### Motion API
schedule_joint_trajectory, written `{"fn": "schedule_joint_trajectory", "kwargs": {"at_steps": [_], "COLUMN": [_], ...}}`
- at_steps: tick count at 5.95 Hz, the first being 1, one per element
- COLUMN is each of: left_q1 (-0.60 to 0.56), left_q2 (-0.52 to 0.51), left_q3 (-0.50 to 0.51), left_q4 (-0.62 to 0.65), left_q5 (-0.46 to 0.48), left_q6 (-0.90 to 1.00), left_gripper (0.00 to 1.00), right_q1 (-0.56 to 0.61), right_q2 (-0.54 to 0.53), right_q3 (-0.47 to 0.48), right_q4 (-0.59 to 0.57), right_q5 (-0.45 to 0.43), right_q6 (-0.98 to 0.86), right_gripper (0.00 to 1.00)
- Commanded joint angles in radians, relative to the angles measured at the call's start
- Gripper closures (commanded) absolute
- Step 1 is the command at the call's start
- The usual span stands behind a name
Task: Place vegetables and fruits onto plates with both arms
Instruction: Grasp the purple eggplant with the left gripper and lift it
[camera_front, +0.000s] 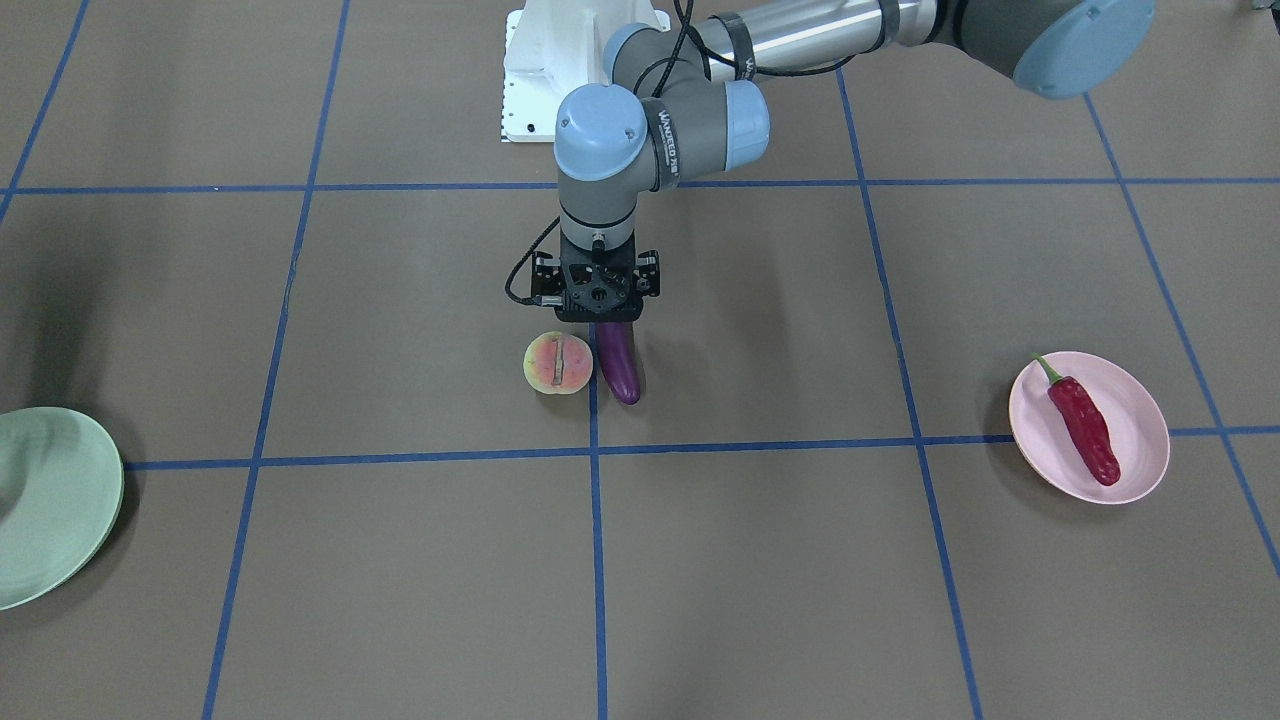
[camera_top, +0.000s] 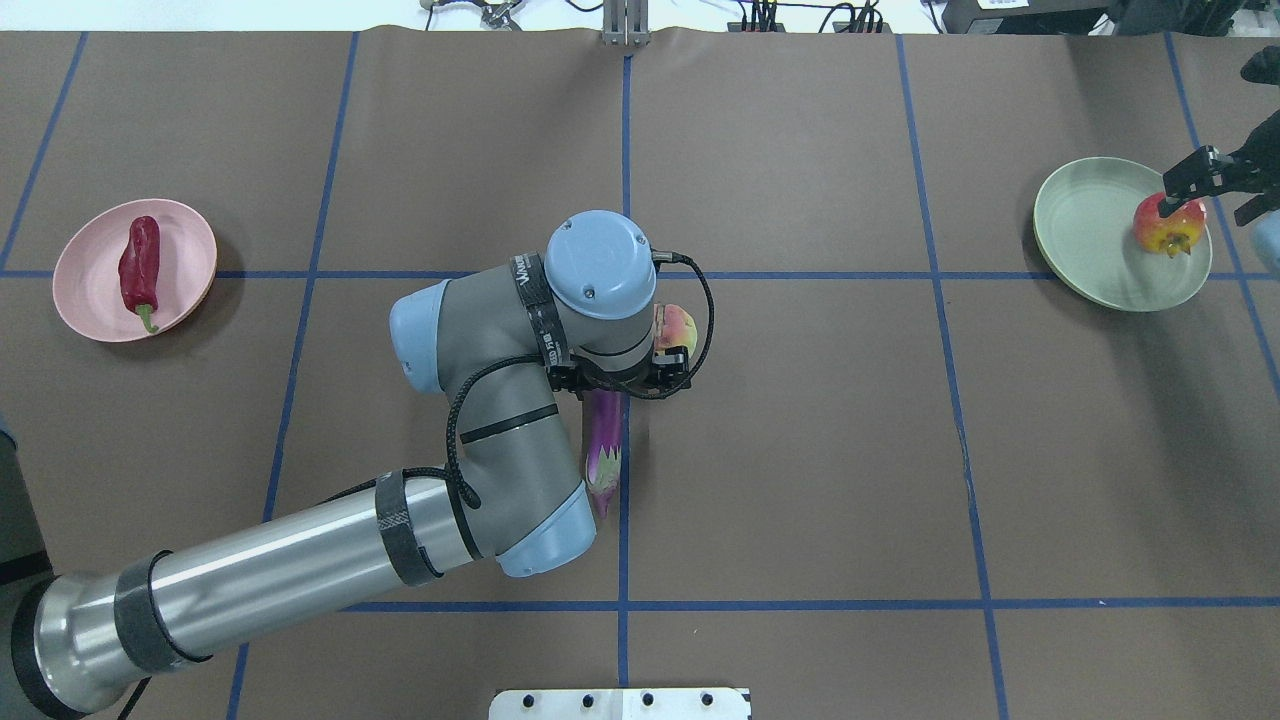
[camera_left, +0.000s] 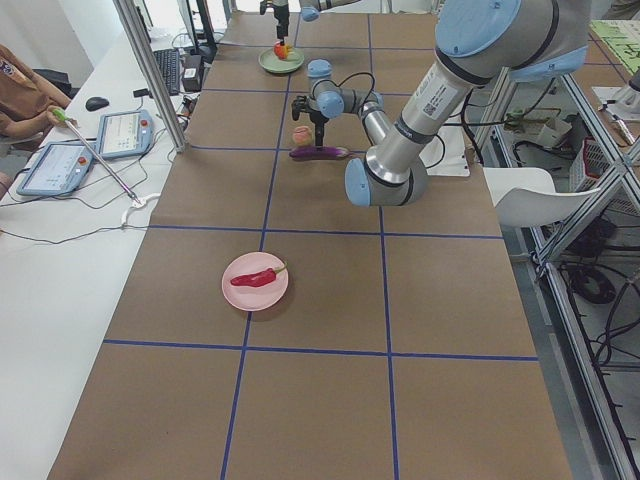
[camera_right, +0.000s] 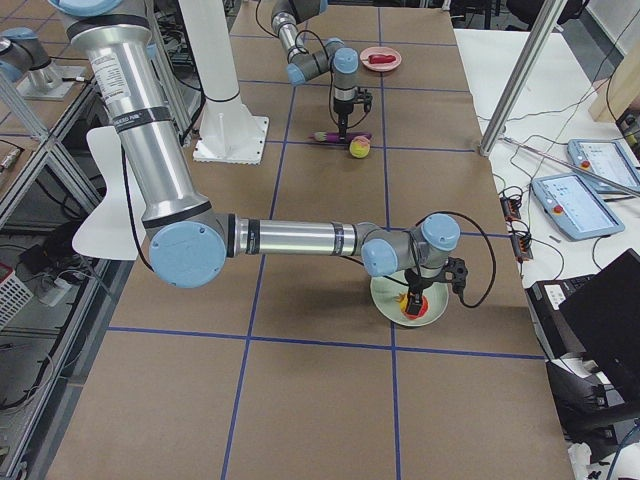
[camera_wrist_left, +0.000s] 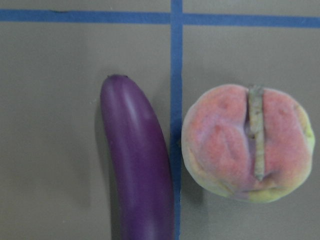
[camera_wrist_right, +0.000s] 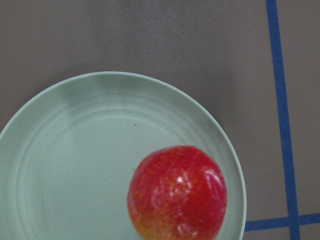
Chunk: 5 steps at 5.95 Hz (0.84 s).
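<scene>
1. Left hand (camera_front: 600, 312) is hanging straight over the eggplant (camera_front: 620, 368) in the middle of the bench (camera_front: 800, 560), roughly at the eggplant's mid-length. The fingers are standing wide open, but I cannot tell whether they're gripping anything.
2. Whole peach (camera_front: 558, 363) is lying just beside the eggplant, with only a sliver of gap along the blue tape line (camera_wrist_left: 176, 50). Risk: a finger coming down on that side is clipping the fruit and shoving or flipping it.
3. The eggplant is long, glossy and curved. Risk: with a grip off balance or too light, it's tipping or sliding out during the carry.
4. Pink plate (camera_front: 1140, 400) is sitting well apart from the eggplant, with the red chili (camera_front: 1085, 430) lying across its middle. Risk: if the eggplant is going there, it's landing on the chili and rolling over the shallow rim.
5. Right hand (camera_top: 1176, 218) is hanging open above the round red-orange fruit (camera_wrist_right: 177, 192). It's over the green plate (camera_wrist_right: 90, 165), near the rim rather than the middle. The fruit is resting on the plate.
6. Risk: bumping the fruit that close to the edge, and the round fruit is rolling off onto the bench.
</scene>
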Motion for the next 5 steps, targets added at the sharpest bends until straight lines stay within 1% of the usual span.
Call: {"fn": "schedule_joint_trajectory", "kwargs": {"at_steps": [1,2,3,4,5], "left_q1": [0.015,0.015,0.013,0.009,-0.070], "left_q2": [0.009,0.006,0.008,0.006,0.031], "left_q3": [0.022,0.020,0.016,0.008,-0.072], "left_q4": [-0.006,0.000,0.000,-0.006,0.003], "left_q5": [0.006,0.003,0.001,0.001,-0.024], "left_q6": [0.001,0.001,0.001,0.001,0.002], "left_gripper": [0.14,0.64,1.00,1.00,1.00], "right_q1": [0.000,0.000,0.000,-0.001,-0.062], "right_q2": [0.002,0.004,0.004,0.001,0.000], "right_q3": [0.005,0.029,0.043,0.078,0.168], "right_q4": [0.000,0.000,0.000,0.000,0.002], "right_q5": [0.020,0.026,0.047,0.104,0.151], "right_q6": [0.000,0.003,0.003,0.046,0.161], "right_gripper": [0.00,0.00,0.00,0.00,0.00]}}
